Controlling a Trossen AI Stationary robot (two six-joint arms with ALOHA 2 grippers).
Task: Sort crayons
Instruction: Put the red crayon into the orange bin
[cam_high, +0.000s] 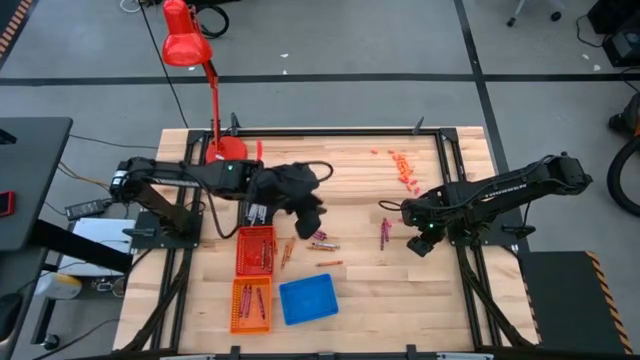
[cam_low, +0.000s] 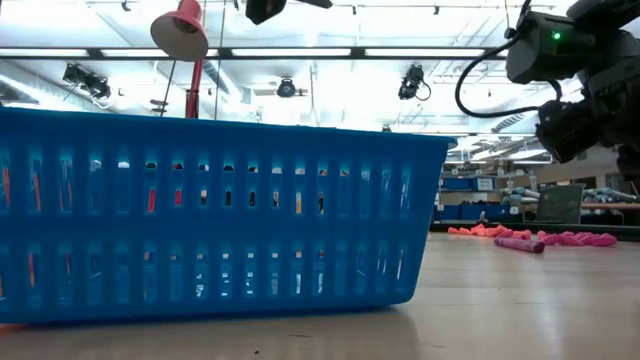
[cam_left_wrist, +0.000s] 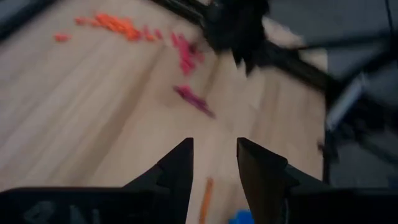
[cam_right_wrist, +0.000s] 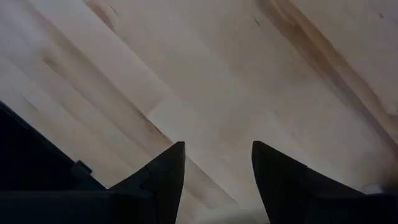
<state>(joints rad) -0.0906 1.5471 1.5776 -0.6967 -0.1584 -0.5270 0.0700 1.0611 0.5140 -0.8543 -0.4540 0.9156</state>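
- No readable writing or labels anywhere.
- Red lamp (cam_high: 186, 45) at table's (cam_high: 350, 170) far left corner.
- Left gripper (cam_high: 312, 222) mid-table, fingers apart, empty, over loose crayons (cam_high: 322, 242).
- One red and one orange basket (cam_high: 254, 250) with crayons inside, near left gripper.
- Blue basket (cam_high: 308, 299) beside them, blocking most of low view.
- Pink crayons (cam_high: 384, 232) just left of right gripper (cam_high: 420, 243); fingers apart, empty, above bare wood.
- Orange bits (cam_high: 403, 167) scattered near far edge.

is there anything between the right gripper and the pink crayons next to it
Nothing visible. In the high view the right gripper sits just right of the pink crayons, with only bare table between them. Its fingers are open over empty wood, holding nothing.
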